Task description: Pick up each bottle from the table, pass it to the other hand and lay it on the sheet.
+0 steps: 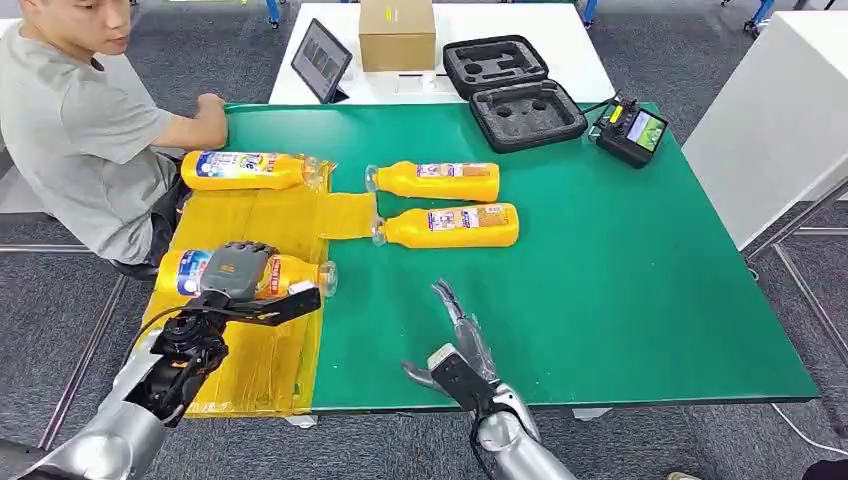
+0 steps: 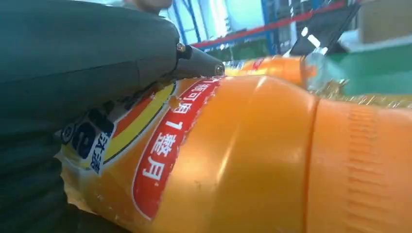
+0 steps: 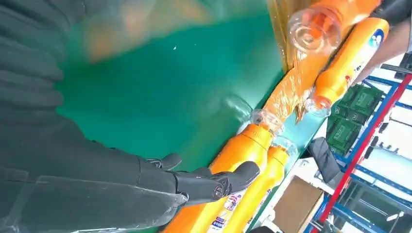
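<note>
An orange bottle [image 1: 285, 275] lies sideways over the near part of the yellow sheet [image 1: 262, 215], its clear cap pointing right. My left hand [image 1: 238, 272] grips it from above, and the left wrist view shows a finger [image 2: 194, 63] across the bottle's label [image 2: 160, 145]. I cannot tell whether the bottle touches the sheet. A second bottle [image 1: 250, 170] lies at the sheet's far end. Two more bottles [image 1: 440, 181] [image 1: 452, 226] lie side by side on the green table. My right hand [image 1: 455, 345] hovers open near the table's front edge, its fingers [image 3: 214, 184] spread and holding nothing.
A person sits at the left, one hand [image 1: 210, 108] resting on the table's far left corner. At the back stand a cardboard box [image 1: 397, 34], a tablet [image 1: 320, 60], a black foam case [image 1: 512, 90] and a controller [image 1: 630, 130]. A white table [image 1: 780, 110] stands to the right.
</note>
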Robot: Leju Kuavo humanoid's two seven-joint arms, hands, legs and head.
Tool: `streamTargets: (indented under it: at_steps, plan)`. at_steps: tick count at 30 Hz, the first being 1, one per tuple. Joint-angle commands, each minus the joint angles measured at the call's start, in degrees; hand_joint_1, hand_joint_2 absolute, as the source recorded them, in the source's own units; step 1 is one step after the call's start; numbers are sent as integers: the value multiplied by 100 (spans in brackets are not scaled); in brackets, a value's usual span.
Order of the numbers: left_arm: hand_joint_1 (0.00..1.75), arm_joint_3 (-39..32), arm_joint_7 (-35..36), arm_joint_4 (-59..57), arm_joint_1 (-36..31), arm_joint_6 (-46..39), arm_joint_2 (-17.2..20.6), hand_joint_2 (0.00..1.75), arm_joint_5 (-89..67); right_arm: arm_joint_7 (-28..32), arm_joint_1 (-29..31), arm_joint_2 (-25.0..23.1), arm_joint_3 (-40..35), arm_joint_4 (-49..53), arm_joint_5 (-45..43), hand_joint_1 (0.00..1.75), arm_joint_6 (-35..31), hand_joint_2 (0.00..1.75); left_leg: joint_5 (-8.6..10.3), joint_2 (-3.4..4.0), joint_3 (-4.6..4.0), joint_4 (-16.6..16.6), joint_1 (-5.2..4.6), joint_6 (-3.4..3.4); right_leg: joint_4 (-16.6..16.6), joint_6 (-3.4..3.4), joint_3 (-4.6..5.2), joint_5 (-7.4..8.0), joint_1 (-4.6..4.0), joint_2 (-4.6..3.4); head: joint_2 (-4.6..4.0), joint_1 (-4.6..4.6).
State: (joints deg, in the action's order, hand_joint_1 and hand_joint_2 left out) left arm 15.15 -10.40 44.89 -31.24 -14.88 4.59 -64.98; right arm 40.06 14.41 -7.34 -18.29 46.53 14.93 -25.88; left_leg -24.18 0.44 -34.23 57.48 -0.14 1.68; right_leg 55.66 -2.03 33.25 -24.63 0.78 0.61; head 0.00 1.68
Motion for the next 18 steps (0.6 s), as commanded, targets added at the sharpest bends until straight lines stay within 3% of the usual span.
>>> streamTargets:
  at_steps: [1, 13, 16, 18]
  plan:
    - [175, 103, 110, -1103, -514, 108, -184, 175, 190, -6, 213, 24, -85, -317, -15, 0, 9, 175, -3, -11, 7, 2, 7, -8, -2, 6, -12, -4, -6, 4, 0, -2]
    - [175, 29, 230, -1338, -568, 157, -230, 175, 304, -6, 234, 19, -65, -330, 13, 0, 31, 175, -4, -7, 11, 2, 7, -11, -1, 9, -15, -3, -7, -1, 0, 0]
    - [166, -2, 180, -1500, -613, 215, -296, 175, 372, -6, 229, 23, -53, -341, 13, 0, 12, 175, -1, -4, 9, -1, 3, -7, -2, 5, -11, -2, -3, -1, 0, 0]
    - [140, -18, 168, -1521, -621, 214, -315, 175, 397, -6, 230, 30, -49, -344, 13, 0, 8, 175, -1, -4, 11, -2, 4, -8, -3, 6, -14, -2, -4, -2, 0, -2]
